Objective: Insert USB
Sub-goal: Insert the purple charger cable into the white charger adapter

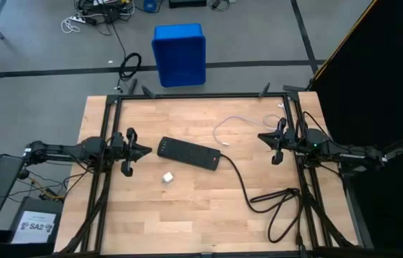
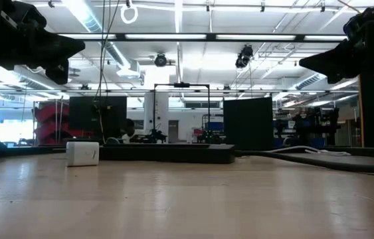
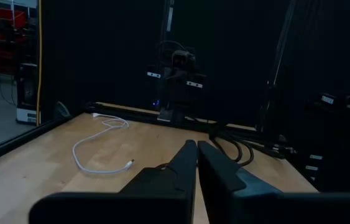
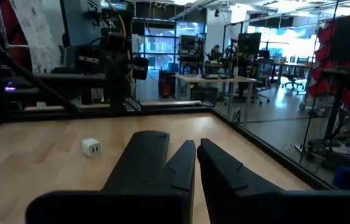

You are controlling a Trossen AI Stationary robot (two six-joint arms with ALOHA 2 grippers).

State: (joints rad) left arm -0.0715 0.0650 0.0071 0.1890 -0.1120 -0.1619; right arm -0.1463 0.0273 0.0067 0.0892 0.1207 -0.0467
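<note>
Standing over the table (image 1: 187,215), I see the USB (image 1: 231,123), a thin white cable, lying in a loose curl on the wood in the upper middle of the overhead frame, a little right of centre. One end trails toward the back edge, the other ends near the right tip of the black power strip (image 1: 188,153).

The right gripper (image 1: 262,136) hangs at the right of that frame, its fingers pressed together and holding nothing. The cable lies just to the left of its tip, near but apart from it. In its own wrist view the right gripper (image 4: 196,149) shows two dark fingers meeting at a point, with a small white cube (image 4: 91,147) farther off on the wood.

The left gripper (image 1: 147,150) sits at the left centre of the overhead frame, fingers also closed together and empty, its tip just beside the left end of the power strip. The cable is well apart from it, across the strip. From the left wrist view, the left gripper (image 3: 196,148) points across the table, and the USB (image 3: 97,149) shows left of centre, curled on the wood ahead of the fingertips.

The white cube (image 1: 167,177) sits below the strip, and a thick black cord (image 1: 258,193) runs from the strip toward the lower right.
</note>
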